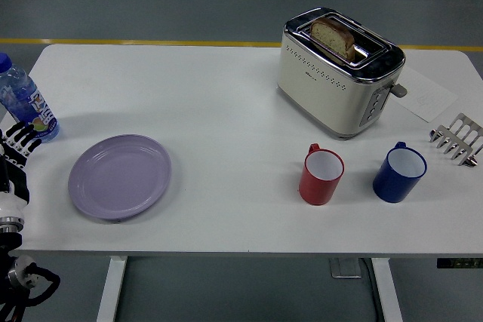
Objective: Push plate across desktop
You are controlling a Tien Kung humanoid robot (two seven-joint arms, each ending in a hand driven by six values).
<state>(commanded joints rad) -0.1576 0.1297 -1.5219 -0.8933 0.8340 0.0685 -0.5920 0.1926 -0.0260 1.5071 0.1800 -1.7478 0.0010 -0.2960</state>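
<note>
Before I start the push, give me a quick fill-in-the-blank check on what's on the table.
1. The plate to be pushed is ____ in colour.
2. The slice of bread stands in the slot of the ____.
3. The red mug stands to the ____ of the blue mug in the picture.
4. The left hand is at the table's left edge, beside the water ____.

Missing words: purple; toaster; left; bottle

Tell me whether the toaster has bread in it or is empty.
Loaded. The toaster has a slice of bread standing up out of one top slot; the other slot looks empty.
</note>
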